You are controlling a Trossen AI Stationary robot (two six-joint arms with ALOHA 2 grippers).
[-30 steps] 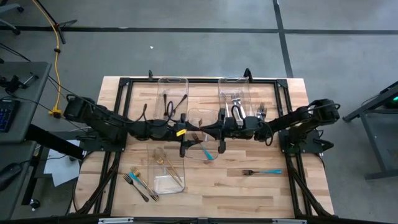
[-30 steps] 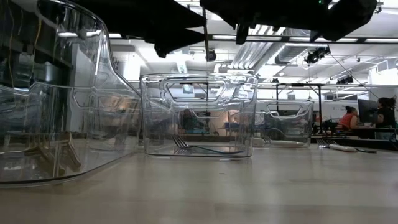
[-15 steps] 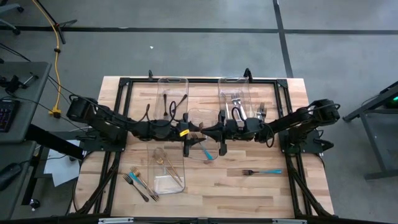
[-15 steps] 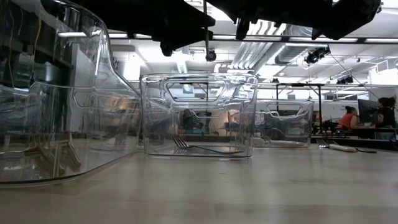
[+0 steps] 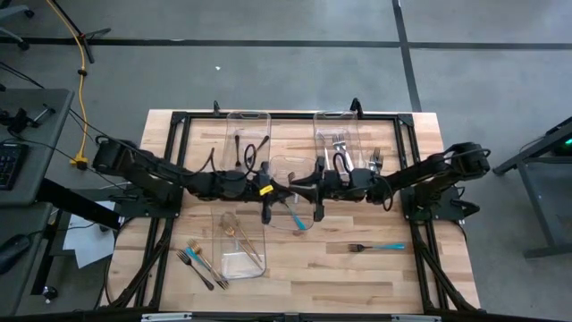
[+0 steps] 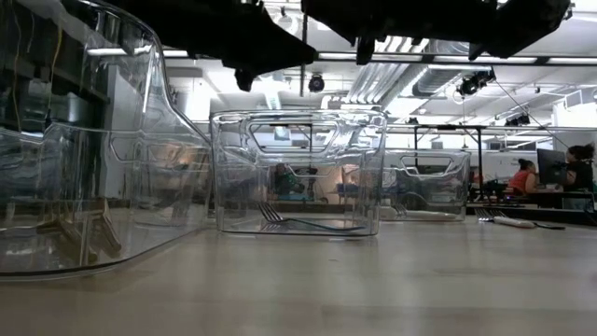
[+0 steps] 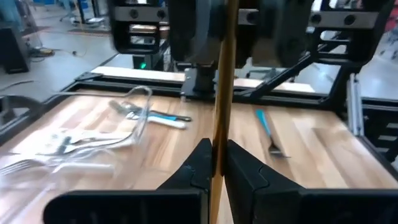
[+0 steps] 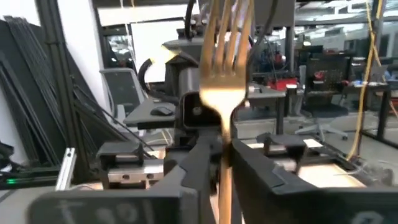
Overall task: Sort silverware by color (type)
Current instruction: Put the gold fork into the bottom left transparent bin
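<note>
Near the front left corner of the table (image 5: 420, 268), a few loose forks (image 5: 202, 263) lie together on the wood. Just right of them stands a clear bin (image 5: 239, 240) with gold pieces (image 5: 241, 237) inside. Behind it, at the back edge, a second bin (image 5: 248, 143) holds black pieces (image 5: 250, 150).

The left arm reaches in over the table's middle. The left gripper (image 7: 217, 163) has its fingers (image 7: 194, 167) pressed together on the slim handle of a gold fork (image 7: 219, 87), which stands upright between them, off the table.

Below the meeting point sits a middle bin (image 5: 288, 170). A teal-handled piece (image 5: 298, 220) lies at its near end, and in the low view a fork (image 6: 298, 224) rests on its floor.

The right arm comes in from the other side, and the right gripper (image 8: 224, 149) faces the left one at the same fork. In the right wrist view the fork's tines point up, the neck passing between the two fingers (image 8: 200, 163). I cannot tell whether they clamp the fork or only flank it.

Farther right, a back bin (image 5: 338, 134) holds silver pieces (image 5: 340, 145), and a few more silver pieces (image 5: 375, 161) lie just beside it on the wood. Near the front right, well apart from the rest, a teal fork (image 5: 375, 247) lies flat on the table.
</note>
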